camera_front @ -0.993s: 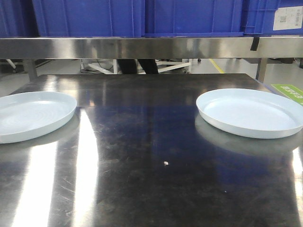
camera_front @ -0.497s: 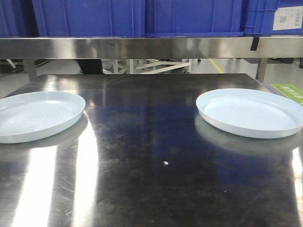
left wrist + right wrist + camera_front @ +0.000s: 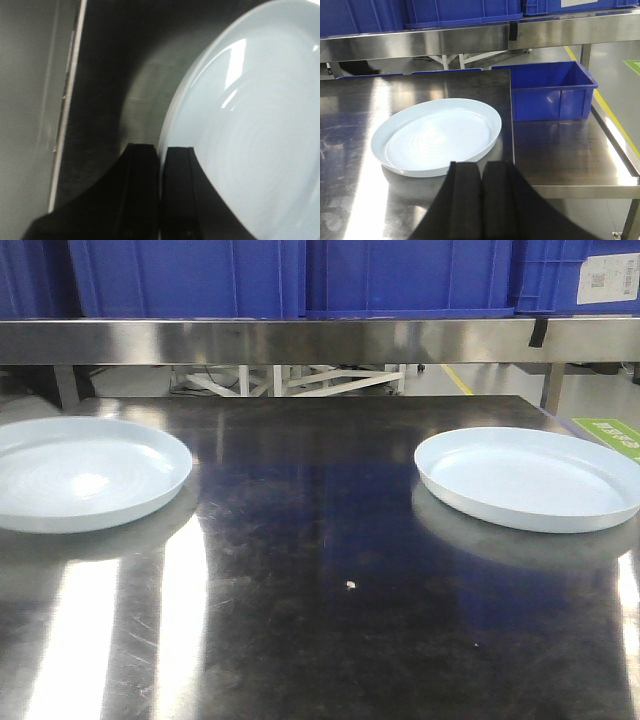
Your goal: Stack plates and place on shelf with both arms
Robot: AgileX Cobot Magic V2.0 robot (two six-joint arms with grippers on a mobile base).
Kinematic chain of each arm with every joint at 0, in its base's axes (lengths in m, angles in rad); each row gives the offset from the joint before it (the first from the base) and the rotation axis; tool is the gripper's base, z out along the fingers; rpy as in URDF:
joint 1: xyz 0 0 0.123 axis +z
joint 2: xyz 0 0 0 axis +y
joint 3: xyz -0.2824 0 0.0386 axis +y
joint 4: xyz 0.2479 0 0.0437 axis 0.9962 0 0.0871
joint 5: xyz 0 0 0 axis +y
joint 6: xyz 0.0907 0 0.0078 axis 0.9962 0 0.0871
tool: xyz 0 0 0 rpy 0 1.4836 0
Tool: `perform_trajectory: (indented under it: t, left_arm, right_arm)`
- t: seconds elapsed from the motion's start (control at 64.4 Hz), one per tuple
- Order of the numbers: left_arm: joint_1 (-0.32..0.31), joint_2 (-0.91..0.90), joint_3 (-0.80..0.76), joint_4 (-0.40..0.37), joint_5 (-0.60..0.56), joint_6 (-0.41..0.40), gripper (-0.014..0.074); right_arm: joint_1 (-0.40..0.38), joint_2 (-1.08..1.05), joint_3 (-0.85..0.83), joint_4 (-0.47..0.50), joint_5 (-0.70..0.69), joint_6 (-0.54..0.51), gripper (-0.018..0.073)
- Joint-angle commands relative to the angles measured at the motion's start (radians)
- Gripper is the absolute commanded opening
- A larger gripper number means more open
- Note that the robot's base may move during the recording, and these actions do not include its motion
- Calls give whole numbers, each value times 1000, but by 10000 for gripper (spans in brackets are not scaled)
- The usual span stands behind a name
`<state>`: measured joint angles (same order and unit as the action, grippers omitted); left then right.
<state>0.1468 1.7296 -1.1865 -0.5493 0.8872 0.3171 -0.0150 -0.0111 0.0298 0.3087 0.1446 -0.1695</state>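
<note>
1. two black fingers of the left hand (image 3: 160, 150) sit pressed nearly together, with the rim of the left plate (image 3: 250, 130) running into the thin slot between them. it reads as a pinch on that rim.
2. the right hand (image 3: 481, 170) has its fingers pressed together on nothing. it hangs just short of the near rim of the right plate (image 3: 437, 135) and would need to spread before taking a rim.
3. the right plate lies flat on the counter (image 3: 330, 560) and the left one is lifted just off it, the two well apart, one at each side. neither is stacked yet, so the task looks barely begun.
4. the step in hand seems to be bringing the left plate over onto the right one. to do it well, hold the pinch deep on the rim, lift level so the glossy plate does not swing or slip, and lower it centred so the rims nest.
5. the shelf (image 3: 320, 340) rail runs behind the counter with blue crates (image 3: 400, 275) above it. the stack will likely want both hands on opposite rims to get there.
</note>
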Motion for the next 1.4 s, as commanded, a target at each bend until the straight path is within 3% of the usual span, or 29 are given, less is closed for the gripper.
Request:
perform_trajectory:
  t: [0.0,0.093,0.217,0.419,0.621,0.869,1.211,1.304,1.381]
  left_arm:
    - [-11,-75,-53,-88,51,0,83]
    - [-43,-87,-77,-109,82,0,83]
    - [-130,-88,-108,-151,76,0,83]
    - [-299,-69,-110,-174,-67,0,83]
    - [-388,12,-110,-160,-137,0,83]
    - [-404,47,-110,-147,-180,0,83]
    - [-404,41,-110,-42,-178,-38,90]
    - [-404,22,-110,-17,-176,-38,152]
    - [-404,2,-110,-17,-182,-38,265]
  right_arm:
    - [-6,-19,0,-7,-82,-10,31]
    - [-6,-19,0,-7,-82,-10,31]
    - [-6,-19,0,-7,-82,-10,31]
    - [-6,-19,0,-7,-82,-10,31]
    - [-6,-19,0,-7,-82,-10,31]
    - [-6,-19,0,-7,-82,-10,31]
    - [-6,-19,0,-7,-82,-10,31]
    - [-6,-19,0,-7,-82,-10,31]
    - [-6,-19,0,-7,-82,-10,31]
